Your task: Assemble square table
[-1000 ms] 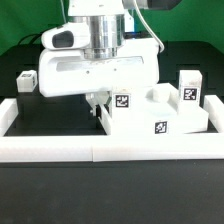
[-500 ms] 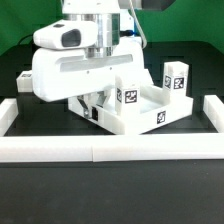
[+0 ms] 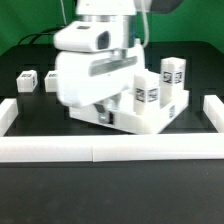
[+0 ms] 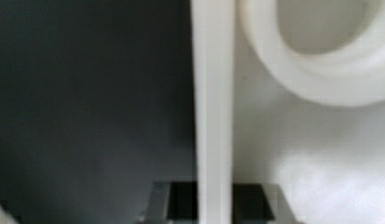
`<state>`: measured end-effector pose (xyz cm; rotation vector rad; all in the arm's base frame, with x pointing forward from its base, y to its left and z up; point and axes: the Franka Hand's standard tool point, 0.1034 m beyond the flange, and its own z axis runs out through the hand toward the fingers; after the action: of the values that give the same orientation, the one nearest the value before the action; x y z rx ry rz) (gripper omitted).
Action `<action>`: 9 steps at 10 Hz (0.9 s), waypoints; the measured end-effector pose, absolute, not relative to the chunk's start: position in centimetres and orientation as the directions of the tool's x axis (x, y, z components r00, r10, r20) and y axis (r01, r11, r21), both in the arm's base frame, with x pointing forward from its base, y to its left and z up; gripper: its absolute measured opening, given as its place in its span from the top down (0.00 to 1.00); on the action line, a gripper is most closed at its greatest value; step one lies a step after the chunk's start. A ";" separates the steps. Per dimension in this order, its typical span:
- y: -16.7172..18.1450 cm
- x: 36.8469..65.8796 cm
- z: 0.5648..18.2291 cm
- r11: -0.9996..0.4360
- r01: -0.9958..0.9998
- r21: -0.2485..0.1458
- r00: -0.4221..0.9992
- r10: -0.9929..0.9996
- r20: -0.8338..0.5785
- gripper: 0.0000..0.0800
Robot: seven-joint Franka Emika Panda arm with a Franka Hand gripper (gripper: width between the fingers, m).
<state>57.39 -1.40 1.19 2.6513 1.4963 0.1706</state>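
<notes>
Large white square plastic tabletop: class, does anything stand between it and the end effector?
Nothing visible does. The end effector is shut on the large white square plastic tabletop; in the wrist view its thin edge sits between the jaws.

The arm (image 3: 92,45) is clad in smooth, rounded white shells, and a grey oval patch is seen on one rounded cover. A silver-grey metal cylinder (image 3: 108,26) is set above a broad white boxy housing (image 3: 95,80). A white cable (image 3: 143,30) is run beside the upper part. The fingers (image 4: 176,200) are shown dark in the wrist view.
</notes>
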 end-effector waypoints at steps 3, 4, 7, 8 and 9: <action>-1.2 57.7 1.3 -0.323 0.933 0.156 0.324 0.946 0.016 0.92; -1.3 57.7 1.3 -0.298 0.942 0.158 0.300 0.954 0.009 0.92; 2.2 58.6 1.1 -0.157 0.976 0.152 0.160 0.987 -0.009 0.92; 3.5 59.8 1.1 -0.104 0.983 0.151 0.107 0.994 -0.016 0.92; 4.8 60.5 1.0 -0.059 0.988 0.144 0.063 0.998 -0.024 0.92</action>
<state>60.52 4.76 0.96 2.1973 2.0673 0.1234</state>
